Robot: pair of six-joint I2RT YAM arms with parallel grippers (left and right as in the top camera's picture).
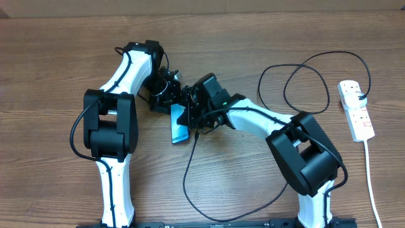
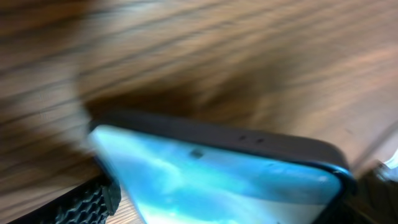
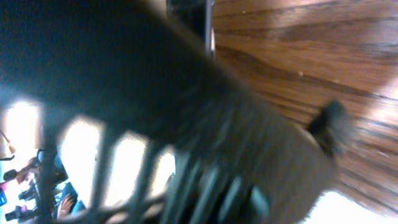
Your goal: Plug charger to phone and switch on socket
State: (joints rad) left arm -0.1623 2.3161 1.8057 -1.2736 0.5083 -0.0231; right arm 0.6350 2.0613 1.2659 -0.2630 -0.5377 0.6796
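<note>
Right gripper [image 1: 192, 114]: fingers closed tight (what they pinch, I cannot tell), poised over the phone [image 1: 180, 133]. Left gripper [image 1: 169, 98]: fingers [image 2: 87, 204] wide, flanking the phone's upper end; I cannot tell whether they grip. The charger cable [image 1: 188, 171] loops from beside the phone to the white power strip [image 1: 356, 109], well apart at the right.

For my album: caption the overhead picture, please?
Left arm and right arm meet over a blue phone, black charger cable looping toward the white power strip.
</note>
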